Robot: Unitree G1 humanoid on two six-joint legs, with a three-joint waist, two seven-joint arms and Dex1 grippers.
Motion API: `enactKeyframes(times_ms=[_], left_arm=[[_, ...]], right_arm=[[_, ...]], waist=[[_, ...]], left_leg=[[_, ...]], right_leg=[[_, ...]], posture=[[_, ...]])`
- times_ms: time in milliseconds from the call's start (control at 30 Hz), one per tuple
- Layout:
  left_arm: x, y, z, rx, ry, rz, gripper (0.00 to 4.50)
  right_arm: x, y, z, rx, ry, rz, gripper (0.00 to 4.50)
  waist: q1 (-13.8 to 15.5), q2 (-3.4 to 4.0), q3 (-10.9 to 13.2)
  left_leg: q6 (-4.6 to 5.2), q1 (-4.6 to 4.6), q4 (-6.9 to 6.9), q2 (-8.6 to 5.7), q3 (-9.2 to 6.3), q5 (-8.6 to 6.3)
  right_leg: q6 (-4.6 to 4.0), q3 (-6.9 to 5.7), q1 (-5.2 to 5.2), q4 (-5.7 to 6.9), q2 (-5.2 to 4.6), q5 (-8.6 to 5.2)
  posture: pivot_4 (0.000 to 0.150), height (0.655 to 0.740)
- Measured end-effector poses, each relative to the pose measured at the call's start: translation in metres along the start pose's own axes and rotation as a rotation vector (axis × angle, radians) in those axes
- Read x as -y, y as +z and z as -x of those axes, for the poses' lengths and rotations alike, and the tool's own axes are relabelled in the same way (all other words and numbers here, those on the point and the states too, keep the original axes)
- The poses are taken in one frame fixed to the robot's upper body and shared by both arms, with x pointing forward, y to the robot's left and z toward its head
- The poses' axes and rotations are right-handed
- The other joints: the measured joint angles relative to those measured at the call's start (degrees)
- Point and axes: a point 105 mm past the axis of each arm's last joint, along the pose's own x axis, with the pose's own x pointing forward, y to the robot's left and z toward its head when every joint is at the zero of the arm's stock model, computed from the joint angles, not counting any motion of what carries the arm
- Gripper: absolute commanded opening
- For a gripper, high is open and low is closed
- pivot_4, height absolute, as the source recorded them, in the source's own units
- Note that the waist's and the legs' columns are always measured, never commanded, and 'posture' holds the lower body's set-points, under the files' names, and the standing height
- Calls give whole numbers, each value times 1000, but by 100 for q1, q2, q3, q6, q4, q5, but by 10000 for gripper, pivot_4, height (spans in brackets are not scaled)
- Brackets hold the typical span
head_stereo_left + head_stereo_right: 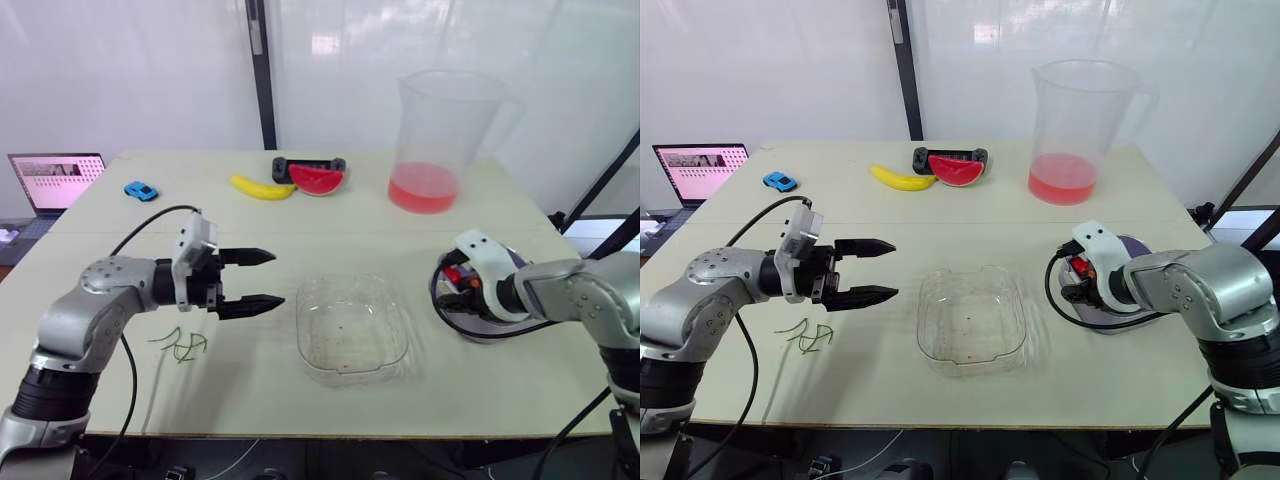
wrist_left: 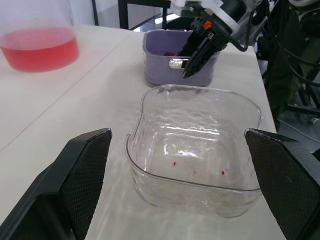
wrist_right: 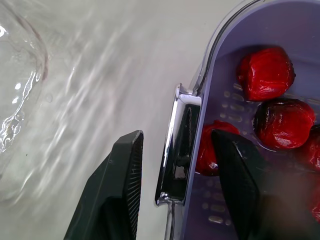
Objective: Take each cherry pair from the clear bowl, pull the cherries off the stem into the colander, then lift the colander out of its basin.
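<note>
Several thin green stems (image 1: 178, 345) nearest the viewer; lying where, exactly?

— Loose on the table (image 1: 250, 390), just beside the left arm, apart from everything else.

— Next item back?

— Clear bowl (image 1: 352, 330), centre of the table, upright, a few red specks on its floor. Left gripper (image 1: 277, 278) just to the left of its far corner, both black fingers spread wide in open air, pointing towards the bowl, close to the rim but not touching it.

— And on the other side?

— Right gripper (image 3: 176, 145) to the bowl's right, at the left edge of the colander (image 3: 235, 100). Fingers parted, straddling the chrome handle (image 3: 175, 150): one outside, above the table; the other inside the lilac perforated wall, next to a cherry. Gap visible between outer finger and handle; contact on the inner side impossible to judge.

— Position of the fruit?

— Cherries (image 3: 265, 72), red and glossy, gathered in the colander. Colander itself down at table level, near the bowl's right side, separate from it.

— Far part of the table?

— From left to right: small blue toy car (image 1: 141, 190); banana (image 1: 262, 187); watermelon slice (image 1: 317, 179) against a black tray (image 1: 308, 163); tall clear jug (image 1: 445, 110) with pink liquid in its lowest part. Open laptop (image 1: 55, 182) beyond the table's left edge.
</note>
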Motion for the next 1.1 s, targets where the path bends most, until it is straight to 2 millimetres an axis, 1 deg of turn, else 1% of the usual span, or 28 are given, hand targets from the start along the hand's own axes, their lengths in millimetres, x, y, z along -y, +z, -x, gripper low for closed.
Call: enactKeyframes(times_ms=[67,100,267,533,733,867,1100], left_arm=[[0,0,0,-1,1,1,45000],[0,0,0,-2,2,1,45000],[-1,2,-1,-2,1,-5,45000],[-2,6,-4,-3,-13,-21,45000],[-5,3,-5,-13,-16,-17,45000],[-3,0,-9,-13,-38,-5,45000],[-4,2,-11,-9,-51,-29,45000]], right_arm=[[0,1,-1,2,-3,-5,5604],[1,0,-1,2,-10,-9,2144],[1,3,-3,19,-11,-30,2260],[4,6,3,44,-7,-52,2260],[3,6,7,56,-8,-44,2260],[2,6,12,58,-6,-26,2260],[1,7,20,58,-4,3,2260]], waist=[[-2,0,0],[-5,-1,0],[-19,0,0],[-14,0,0],[-10,0,0],[-10,0,0],[-8,0,0]], left_leg=[[0,1,0,0,0,0],[0,1,2,0,0,0],[0,4,0,0,0,0],[0,3,1,0,2,0],[0,3,3,-1,3,0],[0,3,4,0,3,0],[0,3,4,0,3,0]], right_leg=[[0,0,0,1,0,0],[0,0,1,2,0,0],[0,2,-6,15,3,0],[0,2,-7,20,2,0],[0,2,-8,25,2,0],[0,2,-9,28,2,0],[-1,2,-10,30,2,0]], posture=[[1500,7400],[1500,7400],[1500,7400],[1500,7400],[1500,7400],[1500,7400],[1500,7400]])
